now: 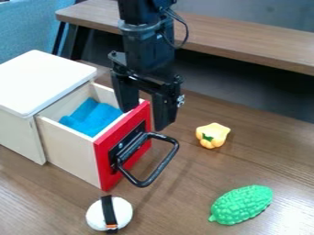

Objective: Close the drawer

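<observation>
Though glossy, tabletop (178, 206) brown, bench (245, 39) behind.

no readable text, no legible labels, no brands, numbers or signs

Black robot arm (147, 41) upright from top edge, gripper (144, 120) pointing down, jaws apart

A yellow toy (213, 135), green toy (241, 205) and banded white toy (124, 212) share the table (181, 206); blue cloth (95, 118) nearby.
</observation>
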